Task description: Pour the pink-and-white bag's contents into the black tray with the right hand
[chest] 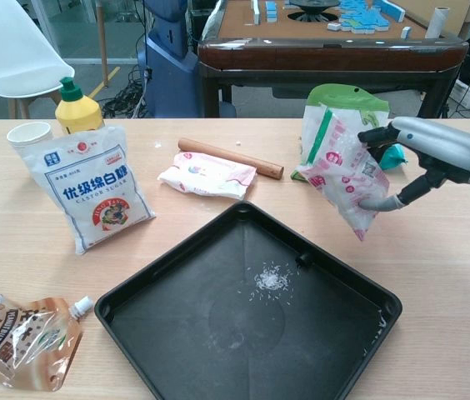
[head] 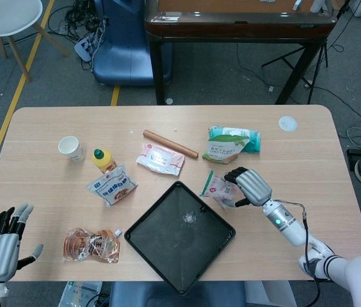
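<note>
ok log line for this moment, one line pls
right hand: holds pink-and-white bag beside black tray | tray: small white pile | left hand: empty

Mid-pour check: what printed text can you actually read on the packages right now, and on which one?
"优级绵白糖" and "CASTOR SUGAR": white-and-blue sugar bag.
Pink-and-white bag in right robot hand: print too small.
Green-topped white bag behind it: text hidden.
Flat pink-and-white packet: blurred.
</note>
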You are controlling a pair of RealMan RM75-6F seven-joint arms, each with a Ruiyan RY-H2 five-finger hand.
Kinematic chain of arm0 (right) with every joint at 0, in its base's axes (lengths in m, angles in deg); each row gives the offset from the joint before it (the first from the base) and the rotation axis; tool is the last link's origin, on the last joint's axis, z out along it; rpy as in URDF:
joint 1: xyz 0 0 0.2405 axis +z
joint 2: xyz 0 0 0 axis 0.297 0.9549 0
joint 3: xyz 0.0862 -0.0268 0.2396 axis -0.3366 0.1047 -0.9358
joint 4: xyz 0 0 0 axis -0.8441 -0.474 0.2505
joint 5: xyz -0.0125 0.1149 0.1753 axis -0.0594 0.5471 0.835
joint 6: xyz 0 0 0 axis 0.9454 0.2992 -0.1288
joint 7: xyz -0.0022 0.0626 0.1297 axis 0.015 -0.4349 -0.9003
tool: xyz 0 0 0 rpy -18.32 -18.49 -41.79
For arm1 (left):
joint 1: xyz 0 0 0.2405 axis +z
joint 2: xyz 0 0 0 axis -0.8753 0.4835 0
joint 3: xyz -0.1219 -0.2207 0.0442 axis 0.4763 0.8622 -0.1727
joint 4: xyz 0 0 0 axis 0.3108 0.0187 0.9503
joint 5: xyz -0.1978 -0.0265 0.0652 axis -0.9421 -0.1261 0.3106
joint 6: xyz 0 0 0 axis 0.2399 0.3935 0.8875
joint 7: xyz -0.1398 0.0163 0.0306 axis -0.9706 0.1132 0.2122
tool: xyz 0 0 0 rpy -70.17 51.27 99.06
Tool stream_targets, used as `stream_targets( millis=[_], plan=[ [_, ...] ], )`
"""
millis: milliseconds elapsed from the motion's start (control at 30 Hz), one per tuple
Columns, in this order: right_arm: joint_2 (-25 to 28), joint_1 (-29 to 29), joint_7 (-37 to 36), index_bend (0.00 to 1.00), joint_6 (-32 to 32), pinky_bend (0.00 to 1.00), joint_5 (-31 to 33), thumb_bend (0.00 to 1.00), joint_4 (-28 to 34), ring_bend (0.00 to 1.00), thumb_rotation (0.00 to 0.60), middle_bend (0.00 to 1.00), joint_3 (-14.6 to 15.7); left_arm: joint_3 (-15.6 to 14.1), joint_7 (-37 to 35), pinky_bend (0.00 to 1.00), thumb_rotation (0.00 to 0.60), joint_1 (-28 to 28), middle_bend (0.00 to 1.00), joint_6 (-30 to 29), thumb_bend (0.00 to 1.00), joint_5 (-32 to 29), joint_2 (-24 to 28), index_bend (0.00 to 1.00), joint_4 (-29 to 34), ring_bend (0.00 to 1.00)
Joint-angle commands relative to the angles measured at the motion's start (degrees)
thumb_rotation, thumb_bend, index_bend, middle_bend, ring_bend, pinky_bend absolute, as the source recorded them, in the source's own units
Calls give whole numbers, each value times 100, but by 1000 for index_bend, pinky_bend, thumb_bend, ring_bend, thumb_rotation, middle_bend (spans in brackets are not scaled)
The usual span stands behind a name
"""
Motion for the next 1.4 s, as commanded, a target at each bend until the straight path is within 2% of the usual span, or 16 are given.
stream_targets(
  millis=[33, 167, 400, 633, 833, 1200, 1400],
  plan=[
    [-475, -312, -1243, 585, 689, 657, -234, 531, -737, 560, 600, 610, -4, -3, 30, 31, 600, -15, 99, 20, 204, 7, -3, 99, 17, 0],
    [-623, -374, -1885, 585, 706, 650, -226, 531, -1184, 554, 600, 610, -12, 8, 59, 31, 600, -20, 99, 6, 204, 14, 7, 99, 47, 0],
    [-537, -529, -2493, 585, 730, 640, -341, 531, -1376, 546, 600, 607, 159, -7, 68, 31, 600, 4, 99, -11, 204, -7, 15, 99, 57, 0],
    [-479, -797, -2448, 585, 870, 615, -618, 529, -1585, 536, 600, 603, 499, 0, 155, 31, 600, -40, 99, 34, 204, 16, -7, 99, 105, 0],
    [-451, -1026, -2451, 585, 1101, 599, -773, 529, -1706, 529, 600, 596, 672, 1, 267, 31, 600, -79, 99, 101, 204, -9, -43, 99, 152, 0],
    [-646, -1295, -2498, 585, 1267, 556, -957, 529, -2202, 513, 600, 583, 871, -9, 543, 31, 600, -108, 100, 117, 204, 4, -60, 99, 324, 0],
    [-813, -1358, -2441, 585, 1258, 486, -1061, 529, -2485, 466, 600, 553, 969, -23, 670, 31, 600, -122, 100, 127, 204, 30, -77, 99, 400, 0]
  ],
)
